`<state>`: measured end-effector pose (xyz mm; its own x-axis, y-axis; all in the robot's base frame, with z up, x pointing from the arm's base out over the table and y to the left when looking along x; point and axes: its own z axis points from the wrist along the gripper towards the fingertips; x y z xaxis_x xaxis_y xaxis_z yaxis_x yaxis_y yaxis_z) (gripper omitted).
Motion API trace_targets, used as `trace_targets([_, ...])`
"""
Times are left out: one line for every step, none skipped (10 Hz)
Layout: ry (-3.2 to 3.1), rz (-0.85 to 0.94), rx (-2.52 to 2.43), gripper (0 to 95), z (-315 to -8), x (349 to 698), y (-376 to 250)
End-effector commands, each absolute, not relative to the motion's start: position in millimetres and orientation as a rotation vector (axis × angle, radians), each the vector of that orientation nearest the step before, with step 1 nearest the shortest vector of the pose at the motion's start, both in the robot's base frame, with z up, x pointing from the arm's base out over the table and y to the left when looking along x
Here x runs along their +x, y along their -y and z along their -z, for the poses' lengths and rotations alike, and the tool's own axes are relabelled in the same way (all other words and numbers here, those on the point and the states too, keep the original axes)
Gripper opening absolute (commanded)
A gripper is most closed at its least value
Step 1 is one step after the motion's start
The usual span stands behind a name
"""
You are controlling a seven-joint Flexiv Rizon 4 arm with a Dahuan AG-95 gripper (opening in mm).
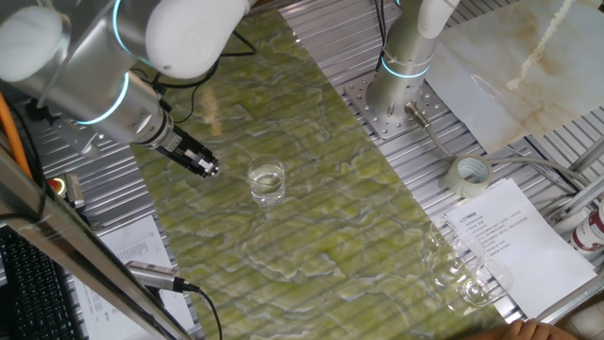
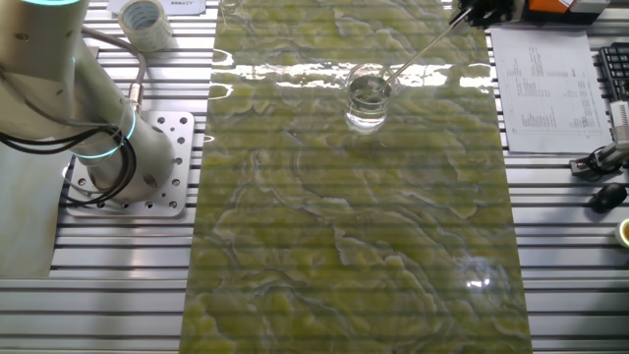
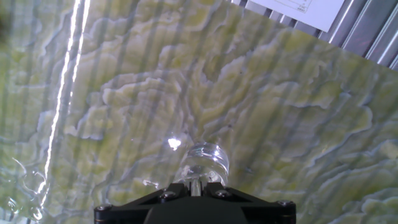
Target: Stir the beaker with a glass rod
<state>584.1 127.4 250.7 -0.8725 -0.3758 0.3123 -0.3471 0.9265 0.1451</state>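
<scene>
The beaker (image 1: 267, 181) is a short clear glass cylinder standing upright on the green marbled mat. It also shows in the other fixed view (image 2: 368, 98) and in the hand view (image 3: 205, 163), just beyond the fingers. My gripper (image 1: 208, 170) hovers to the beaker's left, tilted towards it. It is shut on the glass rod (image 2: 423, 51), a thin clear stick that slants from the gripper (image 2: 479, 12) down into the beaker's mouth. In the hand view the rod (image 3: 196, 184) sits pinched between the jaws of the gripper (image 3: 196, 186). The rod shows as a faint line in the first fixed view.
A translucent tape roll (image 1: 469, 175) lies right of the mat beside a printed sheet (image 1: 510, 241). A cluster of round-bellied glass vessels (image 1: 467, 274) stands at the mat's near right edge. A second arm's base (image 1: 396, 94) is bolted behind. A keyboard (image 1: 28, 283) is at the left.
</scene>
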Motion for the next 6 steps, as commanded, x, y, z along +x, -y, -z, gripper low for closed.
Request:
trace_targets([2.755, 0.119, 0.534, 0.0, -252.1, 584.2, -126.5])
trace_targets([2.76, 0.12, 0.536, 0.0, -252.8, 584.0, -125.8])
trace_targets([2.766, 0.119, 0.538, 0.0, -253.5, 583.8, -125.4])
trace_targets([2.772, 0.117, 0.542, 0.0, -253.8, 583.6, -125.2])
trace_targets([2.775, 0.118, 0.545, 0.0, -254.1, 583.5, -125.1])
trace_targets([2.78, 0.116, 0.55, 0.0, -254.2, 583.5, -125.0])
